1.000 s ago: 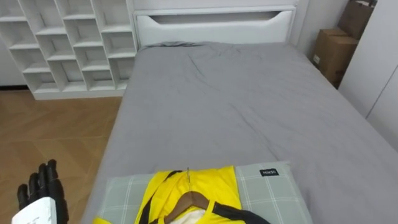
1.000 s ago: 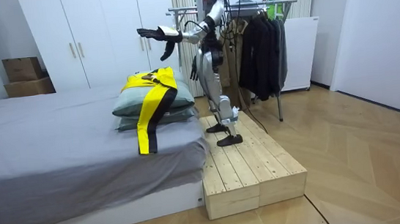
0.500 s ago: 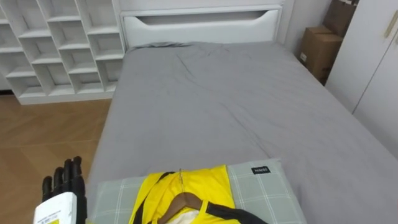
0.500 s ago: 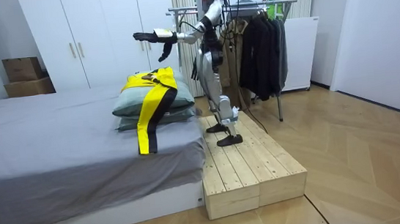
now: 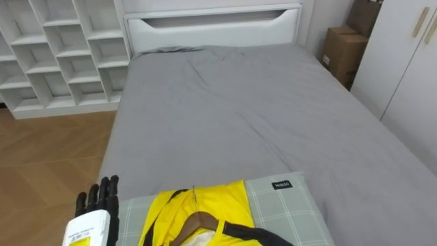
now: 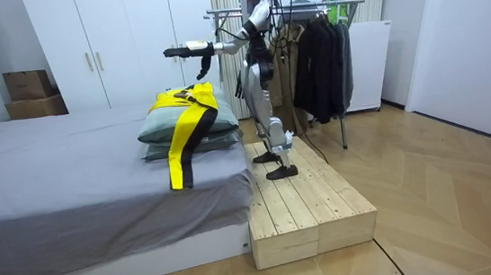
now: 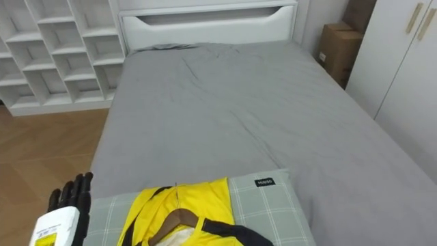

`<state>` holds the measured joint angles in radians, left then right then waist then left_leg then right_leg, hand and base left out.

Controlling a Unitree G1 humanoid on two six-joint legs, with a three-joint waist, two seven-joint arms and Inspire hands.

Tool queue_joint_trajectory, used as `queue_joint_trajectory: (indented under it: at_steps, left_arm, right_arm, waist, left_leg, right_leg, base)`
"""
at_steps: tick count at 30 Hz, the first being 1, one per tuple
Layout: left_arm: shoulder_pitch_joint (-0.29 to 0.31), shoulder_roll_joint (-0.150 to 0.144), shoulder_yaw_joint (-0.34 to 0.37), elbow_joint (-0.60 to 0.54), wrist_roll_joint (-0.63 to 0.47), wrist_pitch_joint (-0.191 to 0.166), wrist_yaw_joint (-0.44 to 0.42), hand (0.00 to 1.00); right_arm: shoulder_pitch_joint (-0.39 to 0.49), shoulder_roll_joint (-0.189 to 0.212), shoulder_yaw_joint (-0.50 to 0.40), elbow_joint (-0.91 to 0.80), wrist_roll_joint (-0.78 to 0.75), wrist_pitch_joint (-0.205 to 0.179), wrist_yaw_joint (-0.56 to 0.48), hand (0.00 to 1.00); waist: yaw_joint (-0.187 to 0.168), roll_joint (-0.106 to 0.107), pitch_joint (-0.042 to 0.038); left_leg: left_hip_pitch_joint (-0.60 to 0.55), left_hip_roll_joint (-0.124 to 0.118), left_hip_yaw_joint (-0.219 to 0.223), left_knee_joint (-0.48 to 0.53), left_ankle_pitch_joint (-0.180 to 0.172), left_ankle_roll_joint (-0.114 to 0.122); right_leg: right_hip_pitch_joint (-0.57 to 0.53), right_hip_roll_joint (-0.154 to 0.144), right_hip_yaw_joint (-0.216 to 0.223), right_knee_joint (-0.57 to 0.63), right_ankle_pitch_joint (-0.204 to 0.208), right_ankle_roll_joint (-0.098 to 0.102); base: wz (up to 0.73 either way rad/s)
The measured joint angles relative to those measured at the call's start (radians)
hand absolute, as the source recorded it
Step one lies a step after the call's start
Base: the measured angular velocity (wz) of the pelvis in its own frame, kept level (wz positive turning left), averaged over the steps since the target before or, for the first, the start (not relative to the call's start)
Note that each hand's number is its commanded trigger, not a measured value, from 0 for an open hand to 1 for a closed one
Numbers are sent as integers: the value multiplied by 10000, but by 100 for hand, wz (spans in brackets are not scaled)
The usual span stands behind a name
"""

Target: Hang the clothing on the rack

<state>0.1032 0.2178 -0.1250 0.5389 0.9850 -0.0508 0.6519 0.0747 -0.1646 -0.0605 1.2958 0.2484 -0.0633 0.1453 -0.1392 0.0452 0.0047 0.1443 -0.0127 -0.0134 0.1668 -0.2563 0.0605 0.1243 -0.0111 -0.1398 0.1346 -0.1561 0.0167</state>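
In the left eye view the left robot hand [image 5: 97, 201] hovers at the lower left, just beside the corner of a green checked pillow [image 5: 283, 205]. Its fingers are straight and close together, and it holds nothing. The yellow garment [image 5: 205, 201] lies flat on that pillow at the near end of the grey bed [image 5: 239, 116]. A wooden hanger [image 5: 198, 221] already sits in its neck, with a thin hook pointing toward the headboard. The step in hand looks like the reach for that hanger. It would go best if the hand travels to its right and down onto the wood close to the hook, then curls round the hanger itself rather than loose cloth. In the room view the robot stands on a wooden platform [image 6: 306, 204] against the bed, one arm stretched level above the stacked pillows. A long part of the garment trails down the bed's side, so a straight, high lift should keep it from dragging the pillows along. The clothes rack [image 6: 305, 5], hung with dark clothes [image 6: 319, 54], stands behind the robot, so a turn will probably be needed once the hanger is held. The right eye view shows the same layout, with the hand apart from the garment and the hanger's neck clear for a grip.
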Motion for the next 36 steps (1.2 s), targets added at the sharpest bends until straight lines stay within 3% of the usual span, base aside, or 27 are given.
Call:
queue_joint_trajectory:
  at_steps: [6, 9, 24, 29, 31, 36]
  left_arm:
    - [-474, 52, -268, -53, 485, 179, -140, 0]
    - [-686, 85, -378, -55, 676, 172, -141, 0]
    - [-2140, 138, -420, 74, 290, 187, -753, 0]
    - [-2704, 213, -499, 468, -55, 389, -1066, 0]
    - [-3105, 295, -612, 926, -600, 633, -1433, 0]
    - [-3378, 295, -752, 1561, -897, 900, -2373, 0]
  right_arm:
    - [-66, -79, 17, 9, 281, -3, -1, 0]
    - [-85, -96, 14, 20, 279, -5, 2, 0]
    - [-544, -160, 188, 350, 241, 10, 84, 0]
    - [-732, -284, 300, 362, 204, 147, 101, 0]
    - [-845, -306, 388, 364, 201, 303, 96, 0]
    - [-858, -306, 395, 321, 191, 359, 35, 0]
  waist:
    - [-174, 215, 25]
    - [-285, 291, -9]
    - [-606, 286, 17]
    - [-757, 313, 40]
    - [-789, 315, 46]
    - [-896, 268, 83]
  left_leg:
    - [-139, -3, 31, 15, 3, 4]
    - [-139, -5, 62, 20, 6, 2]
    - [-542, 20, 103, 37, 15, -1]
    - [-822, 3, 58, 52, 63, 16]
    - [-919, 1, 4, 48, 81, 12]
    - [-875, -22, 117, 164, 262, -98]
  right_leg:
    - [-118, -31, 0, -2, 3, 2]
    - [-136, -19, 25, 1, 3, 2]
    - [-559, -31, 92, 20, 6, -3]
    - [-800, -81, 78, 17, 5, -2]
    - [-930, -80, 92, 21, 5, -2]
    - [-899, -222, 297, 223, 12, -13]
  base:
    - [0]
    - [-4]
    - [-1]
    - [3]
    - [0]
    - [1]
